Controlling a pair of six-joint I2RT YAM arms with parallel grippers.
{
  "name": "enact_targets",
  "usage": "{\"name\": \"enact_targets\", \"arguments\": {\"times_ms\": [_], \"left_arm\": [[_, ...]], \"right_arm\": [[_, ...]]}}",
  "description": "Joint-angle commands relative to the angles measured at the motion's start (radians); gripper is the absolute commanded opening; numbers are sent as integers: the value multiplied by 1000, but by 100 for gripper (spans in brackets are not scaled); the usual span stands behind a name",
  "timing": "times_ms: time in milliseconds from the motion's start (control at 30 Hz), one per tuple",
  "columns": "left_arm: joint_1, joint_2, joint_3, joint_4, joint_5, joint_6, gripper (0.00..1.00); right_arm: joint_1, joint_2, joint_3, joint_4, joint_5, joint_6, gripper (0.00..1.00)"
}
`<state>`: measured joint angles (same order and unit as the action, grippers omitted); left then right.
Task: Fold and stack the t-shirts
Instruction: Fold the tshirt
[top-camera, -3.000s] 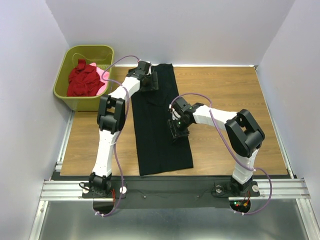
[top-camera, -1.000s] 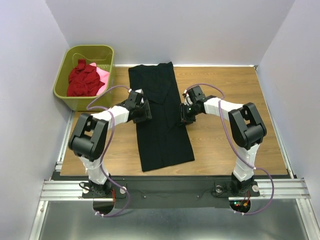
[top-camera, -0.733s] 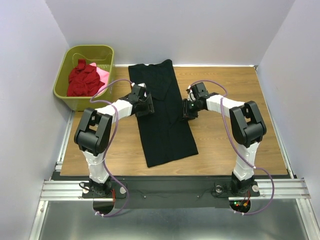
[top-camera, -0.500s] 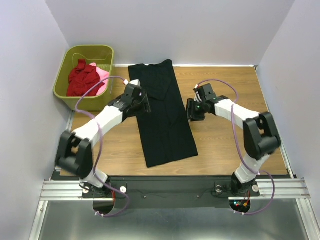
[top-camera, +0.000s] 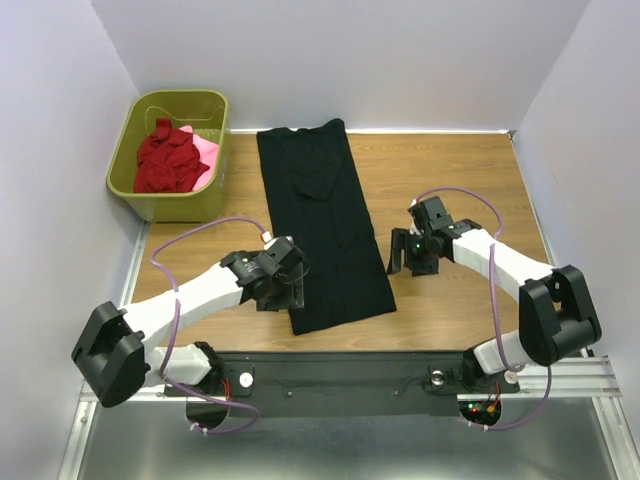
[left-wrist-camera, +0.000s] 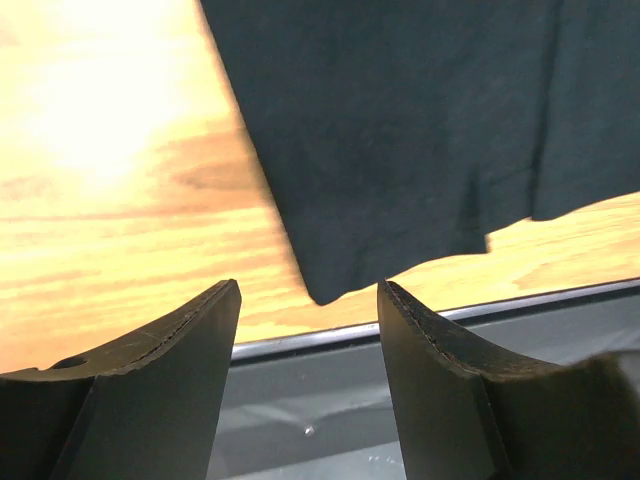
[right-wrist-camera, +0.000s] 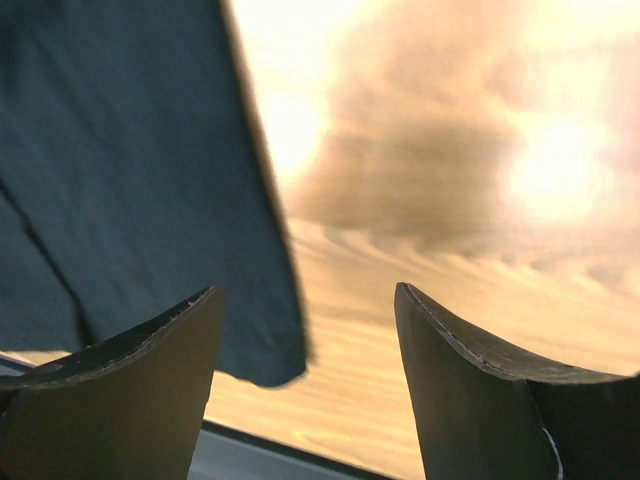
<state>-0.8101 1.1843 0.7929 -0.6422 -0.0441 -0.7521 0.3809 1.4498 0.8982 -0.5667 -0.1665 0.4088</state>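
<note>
Olive-green plastic basket (top-camera: 170, 208): stands at the far left corner of the wooden table (top-camera: 460, 180), against the left wall.
Dark red t-shirt (top-camera: 165, 160): lies crumpled in a heap inside the basket and fills most of it.
Pink t-shirt (top-camera: 205, 150): also in the basket, showing as a strip along the right side of the red heap and touching it.
Left gripper (top-camera: 288, 296): low over the table at the near-left corner of the black shirt. The arm stretches in from the near left.
Left fingers (left-wrist-camera: 180, 350): spread apart with nothing between them. In the wrist view the shirt's near-left corner shows in the gap beyond the tips; whether they touch the cloth cannot be told.
Large black t-shirt (top-camera: 325, 235): laid flat on the middle of the table as a long narrow strip. It runs from the far edge toward the near edge and leans slightly right at the near end. A smaller fold lies on its far half.
Black shirt, near end (left-wrist-camera: 400, 130): stops just short of the table's near edge.
Right gripper (top-camera: 398, 262): just beside the strip's right edge, near its near-right corner.
Right fingers (right-wrist-camera: 470, 380): held wide apart and empty. The blurred wrist view shows the cloth (right-wrist-camera: 120, 180) ending in a corner close to the left-hand finger, with bare wood across the rest of the gap.
</note>
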Motion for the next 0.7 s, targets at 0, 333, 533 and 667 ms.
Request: {"name": "enact_targets", "arguments": {"times_ms": [0,333,533,667], "left_arm": [[-34,49,6,-57,-13,-61,68],[-67,167,-9,-10,35,-43,63],[-67,233,-12,13,38,-18,56],[-77,256,-9,15,39,-12,51]], "right_arm": [[6,-75,-36,-19,24,2,75],[10,-135,-96,-36,19,21,75],[32,-128,-105,-42,18,38,75],[61,-117,-96,-53,21,56,75]]}}
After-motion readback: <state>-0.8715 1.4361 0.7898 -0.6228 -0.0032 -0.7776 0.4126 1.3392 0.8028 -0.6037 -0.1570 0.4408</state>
